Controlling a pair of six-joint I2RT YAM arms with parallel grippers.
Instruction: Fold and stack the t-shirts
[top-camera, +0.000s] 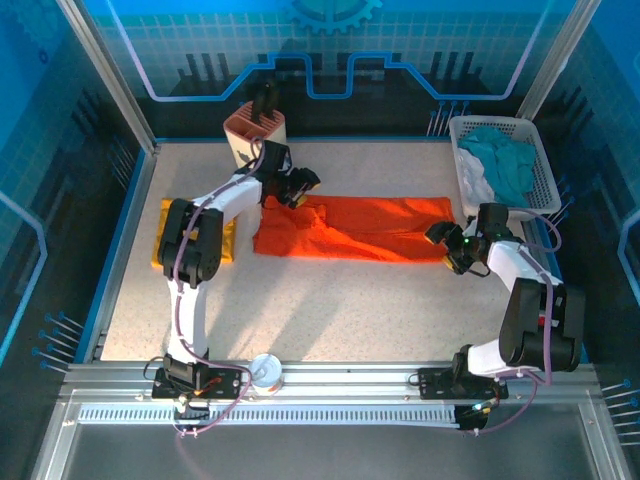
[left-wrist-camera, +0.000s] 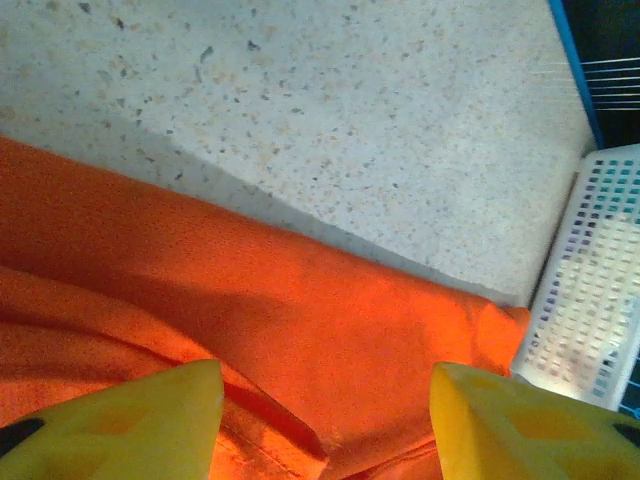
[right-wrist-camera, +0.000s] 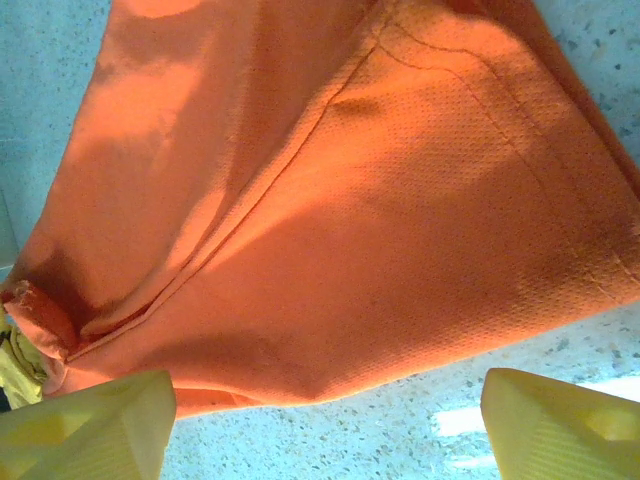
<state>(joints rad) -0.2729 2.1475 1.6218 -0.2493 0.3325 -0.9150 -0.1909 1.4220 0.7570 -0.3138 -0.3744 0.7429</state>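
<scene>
Orange-red t-shirt laid as a long strip on the table. Left pincer at its far left corner, right pincer at its right end. The 2 pincers stand open, gripping nothing. Mustard-yellow t-shirt lies just left of it.
</scene>
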